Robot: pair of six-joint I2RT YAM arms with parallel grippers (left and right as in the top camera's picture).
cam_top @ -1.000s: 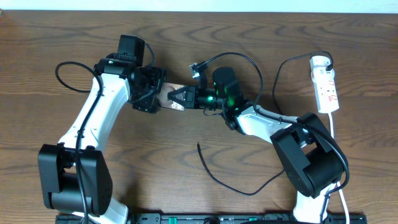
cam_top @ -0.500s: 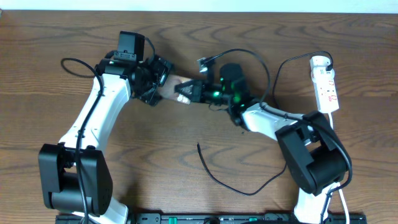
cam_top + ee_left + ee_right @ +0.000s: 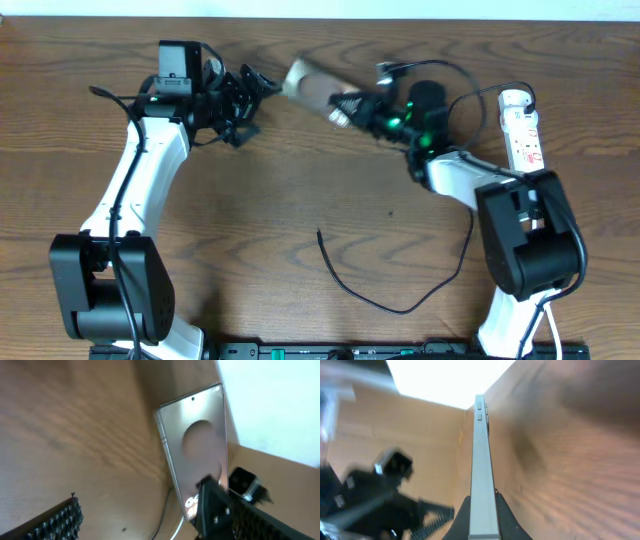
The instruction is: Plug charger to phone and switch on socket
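My right gripper (image 3: 346,101) is shut on the phone (image 3: 307,84) and holds it tilted above the table's back middle. In the right wrist view the phone (image 3: 480,455) is edge-on between the fingers (image 3: 482,522). My left gripper (image 3: 250,94) is open and empty, just left of the phone and not touching it. The left wrist view shows the phone's face with the brown oval (image 3: 199,452) beyond the open fingers (image 3: 145,522). The charger cable (image 3: 352,292) lies loose on the table's front, with its tip (image 3: 319,234) free. The socket (image 3: 524,138) lies at the far right.
A white cord runs from the socket down the right edge (image 3: 537,215). The right arm's base (image 3: 525,250) stands at the front right and the left arm's base (image 3: 105,290) at the front left. Black cable loops arch over the right wrist near the socket.
The left gripper moved up and towards the table's back. The right gripper carried the phone up and to the right, towards the socket.
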